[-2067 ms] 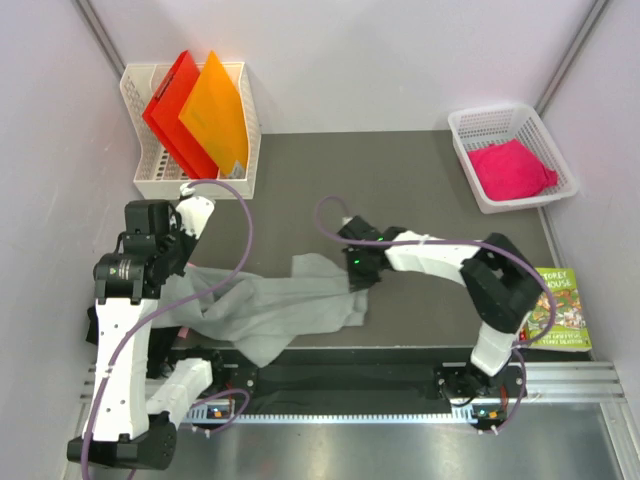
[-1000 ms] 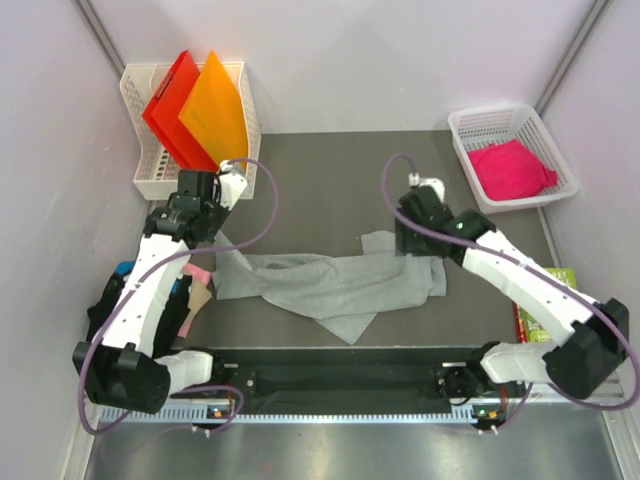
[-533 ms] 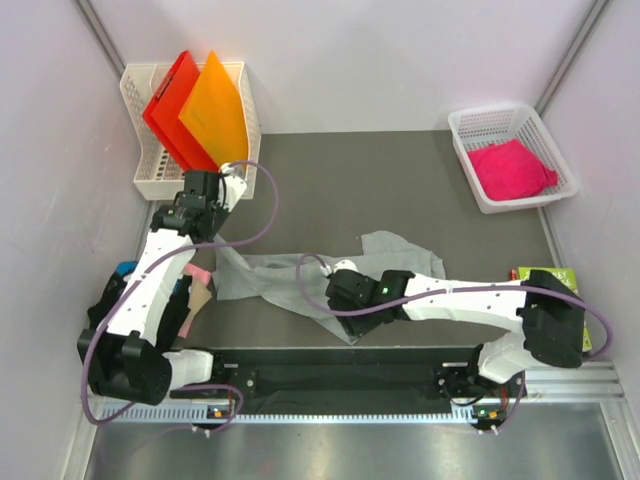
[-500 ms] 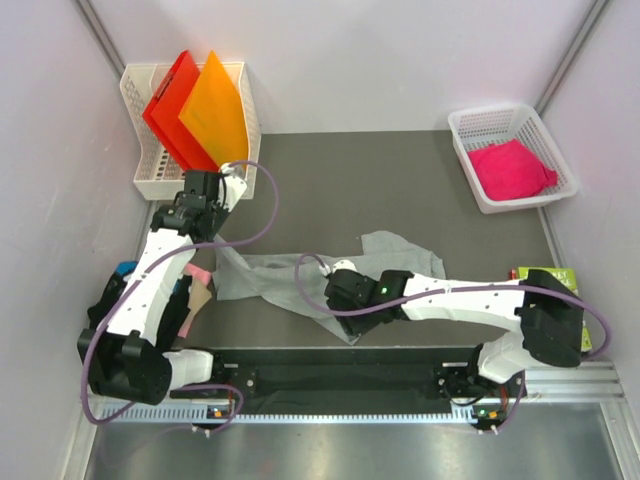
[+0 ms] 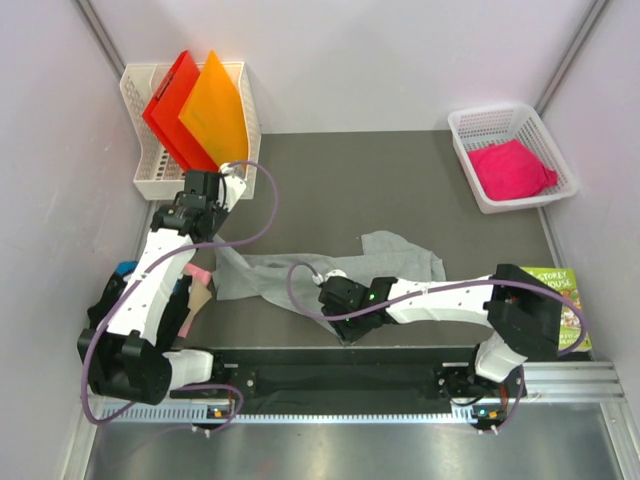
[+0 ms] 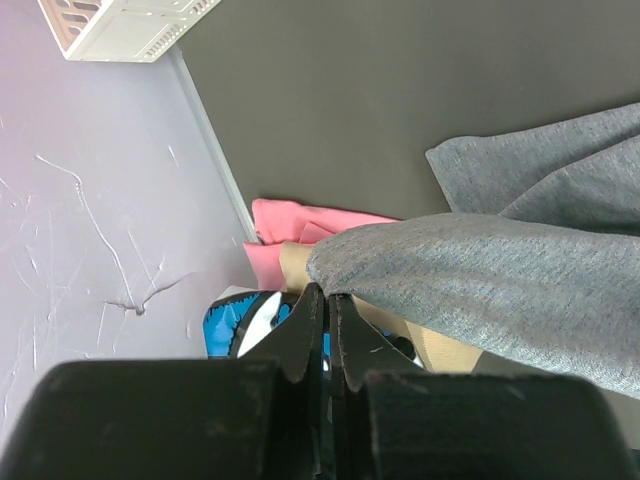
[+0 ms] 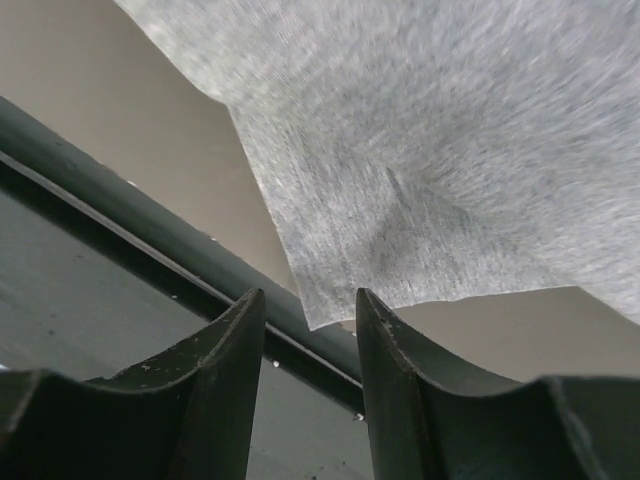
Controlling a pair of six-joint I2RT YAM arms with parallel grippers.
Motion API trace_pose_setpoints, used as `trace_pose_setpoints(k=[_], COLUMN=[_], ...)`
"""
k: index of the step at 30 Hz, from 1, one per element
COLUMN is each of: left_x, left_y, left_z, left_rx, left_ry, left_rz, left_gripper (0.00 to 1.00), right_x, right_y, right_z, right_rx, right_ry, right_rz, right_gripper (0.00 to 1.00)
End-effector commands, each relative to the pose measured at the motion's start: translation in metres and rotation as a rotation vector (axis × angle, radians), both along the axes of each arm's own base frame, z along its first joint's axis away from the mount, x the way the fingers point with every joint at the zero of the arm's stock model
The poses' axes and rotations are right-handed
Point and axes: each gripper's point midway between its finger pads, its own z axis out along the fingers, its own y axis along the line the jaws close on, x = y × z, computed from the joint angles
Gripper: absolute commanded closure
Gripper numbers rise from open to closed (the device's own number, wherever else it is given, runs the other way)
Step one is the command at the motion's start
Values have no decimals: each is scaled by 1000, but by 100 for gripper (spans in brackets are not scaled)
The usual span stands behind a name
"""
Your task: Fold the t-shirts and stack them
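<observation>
The light grey t-shirt [image 5: 395, 262] lies stretched across the dark mat, with a pointed corner hanging toward the front rail. My left gripper [image 5: 218, 245] is shut on its left edge, and the left wrist view [image 6: 325, 292] shows cloth [image 6: 480, 280] pinched at the tips. My right gripper [image 5: 338, 318] is open just above the shirt's front corner [image 7: 312, 318]; in the right wrist view [image 7: 310, 305] the corner lies between the jaws. The pink t-shirt [image 5: 512, 168] sits in a white basket. A black tee with blue-white print [image 6: 235, 325] lies at the left wall.
A white rack [image 5: 150, 180] at the back left holds the red and orange folders [image 5: 195, 110]. The white basket [image 5: 470, 125] is at the back right. A green picture book [image 5: 562, 300] lies at the right. The dark front rail [image 7: 120, 190] runs just below the shirt corner. A pink cloth [image 6: 300, 222] lies by the left wall.
My right arm has left the shirt's right end, which now lies on the mat, and swung low and left to the shirt's front corner. My left gripper keeps its hold.
</observation>
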Motion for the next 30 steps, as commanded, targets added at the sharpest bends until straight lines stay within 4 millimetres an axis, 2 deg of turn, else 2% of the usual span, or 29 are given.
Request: trace_pose_setpoints(k=[1, 10, 13, 14, 16, 17, 21, 23, 24, 25, 26, 27, 28, 29, 30], left_x=[4, 3, 2, 2, 1, 0, 1, 1, 3, 4, 5, 8, 10, 12, 14], left_y=[1, 0, -1, 0, 0, 0, 1, 1, 1, 0, 1, 1, 0, 0, 0], left_z=[5, 6, 5, 5, 4, 3, 7, 8, 14, 16, 17, 27, 33, 38, 53], left_rx=[-4, -15, -17, -17, -16, -15, -11, -7, -5, -3, 5, 5, 6, 10, 8], left_ry=[-35, -36, -33, -33, -29, -28, -36, -37, -46, -50, -39, -58, -65, -67, -94], left_rz=[26, 24, 21, 24, 21, 20, 21, 17, 14, 10, 6, 1, -1, -6, -7], left_gripper=[100, 100, 100, 100, 100, 100, 100, 100, 100, 100, 100, 100, 100, 100, 100], right_x=[-8, -10, -10, -11, -11, -11, 4, 21, 33, 47, 58, 75, 92, 104, 118], right_y=[5, -1, -2, -2, -4, -5, -16, -20, -30, -30, -35, -51, -55, -64, -82], right_z=[-8, -17, -20, -21, -22, -23, -15, 3, 9, 31, 44, 55, 87, 103, 119], right_rx=[28, 14, 10, 9, 3, -4, -37, -16, -27, 15, 28, 14, 64, 72, 59], right_ry=[20, 26, 31, 32, 33, 33, -2, -51, -66, -111, -138, -160, -233, -272, -307], right_rz=[2, -11, -16, -16, -19, -21, -56, -91, -123, -151, -176, -220, -259, -293, -327], right_gripper=[59, 64, 75, 83, 91, 98, 100, 100, 100, 100, 100, 100, 100, 100, 100])
